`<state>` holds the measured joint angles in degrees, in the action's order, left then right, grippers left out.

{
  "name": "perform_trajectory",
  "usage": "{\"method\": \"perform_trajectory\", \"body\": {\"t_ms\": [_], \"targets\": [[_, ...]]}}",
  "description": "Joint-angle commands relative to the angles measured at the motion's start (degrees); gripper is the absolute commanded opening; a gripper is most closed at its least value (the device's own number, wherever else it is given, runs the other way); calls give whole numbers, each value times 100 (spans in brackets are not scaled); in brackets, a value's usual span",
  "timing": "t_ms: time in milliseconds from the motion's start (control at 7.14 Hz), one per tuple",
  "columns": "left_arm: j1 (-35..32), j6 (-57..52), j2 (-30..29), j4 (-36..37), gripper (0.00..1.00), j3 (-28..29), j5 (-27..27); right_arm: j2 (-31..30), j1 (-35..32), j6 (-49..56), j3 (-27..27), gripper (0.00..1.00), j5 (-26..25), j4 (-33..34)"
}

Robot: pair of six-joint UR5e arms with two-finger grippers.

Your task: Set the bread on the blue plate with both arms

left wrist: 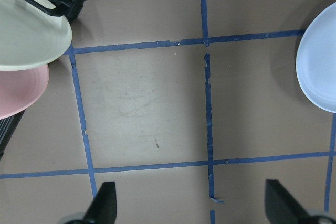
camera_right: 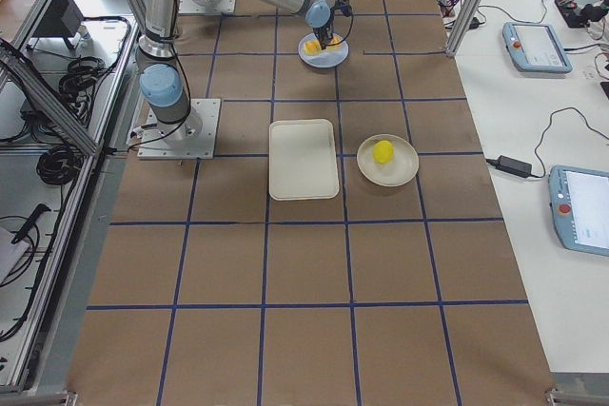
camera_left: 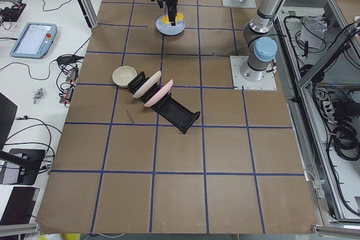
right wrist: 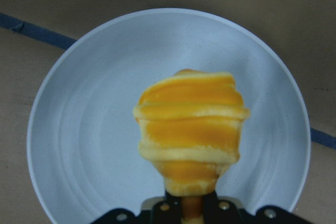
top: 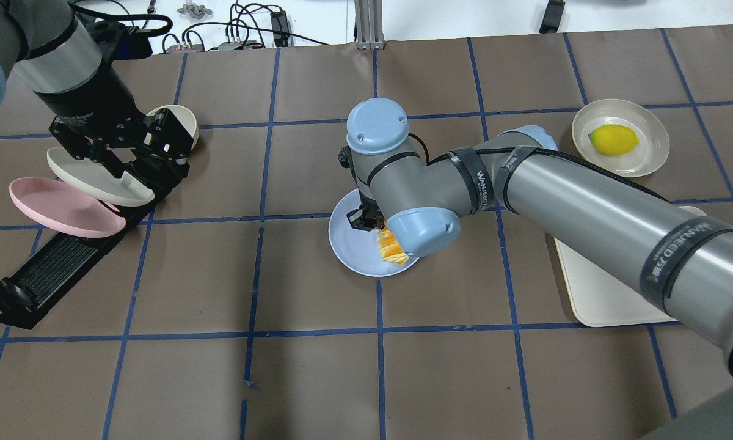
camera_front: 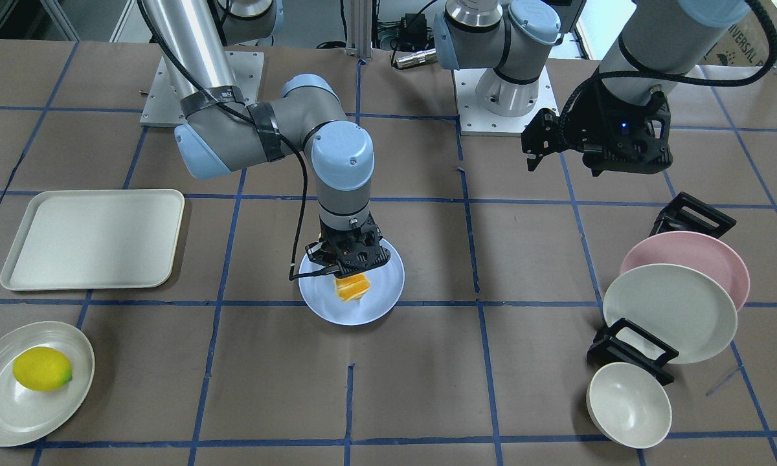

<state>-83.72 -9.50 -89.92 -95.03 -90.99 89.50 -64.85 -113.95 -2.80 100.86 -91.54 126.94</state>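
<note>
The bread [right wrist: 191,129], a ridged orange-and-cream roll, sticks out sideways from my right gripper [right wrist: 191,211], which is shut on it. It is over the middle of the blue plate [right wrist: 89,129]. I cannot tell whether it touches the plate. In the front view the right gripper [camera_front: 353,259] stands straight above the bread [camera_front: 351,287] and plate [camera_front: 385,288]. My left gripper [camera_front: 534,145] is open and empty, raised near the dish rack, apart from the plate. Its fingertips [left wrist: 105,203] show spread wide over bare table, with the plate's edge [left wrist: 320,72] at the right.
A cream tray [camera_front: 90,239] and a cream plate [camera_front: 0,401] with a lemon [camera_front: 42,369] lie on the robot's right side. On its left, a black rack [camera_front: 631,349] holds a pink plate [camera_front: 693,255] and a cream plate [camera_front: 670,310], with a bowl [camera_front: 628,404] beside it.
</note>
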Motion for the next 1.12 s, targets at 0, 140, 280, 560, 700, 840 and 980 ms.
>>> {"method": "perform_trajectory", "body": {"t_ms": [0, 140, 280, 560, 700, 840, 980], "targets": [[5, 0, 1, -7, 100, -6, -12, 252, -74, -28, 4, 25, -257, 347], [5, 0, 44, 2, 100, -67, -21, 306, -57, 24, -31, 99, -250, 331], [5, 0, 106, -7, 100, -155, -3, 306, -57, 25, -5, 100, -259, 305], [14, 9, 89, -7, 100, -164, -3, 297, -57, 25, -22, 100, -259, 296], [14, 9, 80, -7, 100, -164, -21, 289, -57, 25, -31, 100, -259, 287], [14, 9, 80, -7, 100, -164, -21, 228, 22, 34, -57, 100, -259, 270], [14, 0, 80, -7, 100, -164, -21, 1, 92, 34, -197, 100, -259, 104]]}}
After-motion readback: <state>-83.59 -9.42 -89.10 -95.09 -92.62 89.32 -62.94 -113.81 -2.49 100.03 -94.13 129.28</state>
